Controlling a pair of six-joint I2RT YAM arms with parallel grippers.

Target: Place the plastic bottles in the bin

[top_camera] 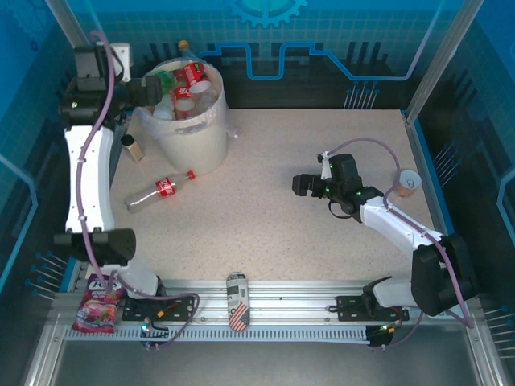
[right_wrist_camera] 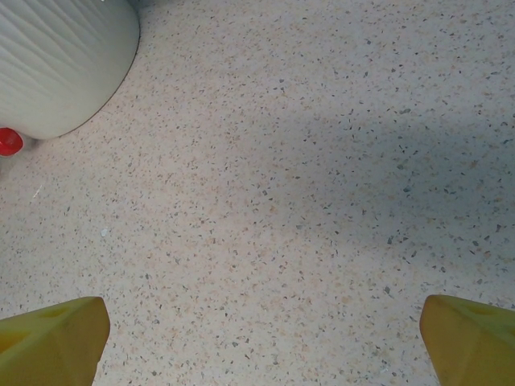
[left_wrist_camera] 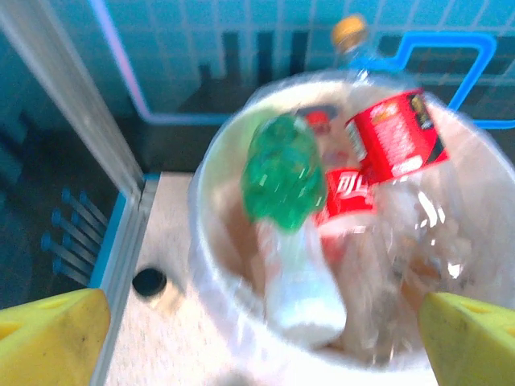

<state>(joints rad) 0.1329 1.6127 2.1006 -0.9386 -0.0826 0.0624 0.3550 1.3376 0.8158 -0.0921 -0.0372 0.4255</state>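
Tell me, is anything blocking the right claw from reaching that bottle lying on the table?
Nothing visible does. Only bare table lies between the right gripper and the bottle, which lies beside the bin with its red cap toward the gripper.

table (top_camera: 306,241): speckled beige | bin (top_camera: 193,145) below left gripper (top_camera: 154,88) | one bottle (top_camera: 161,191) lying beside bin | paper cup (top_camera: 409,182) behind right gripper (top_camera: 299,186)

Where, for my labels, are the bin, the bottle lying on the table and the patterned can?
bin (top_camera: 193,149), top external view, front wall.
lying bottle (top_camera: 164,190), top external view, red label.
patterned can (top_camera: 237,303), top external view, mid-body.
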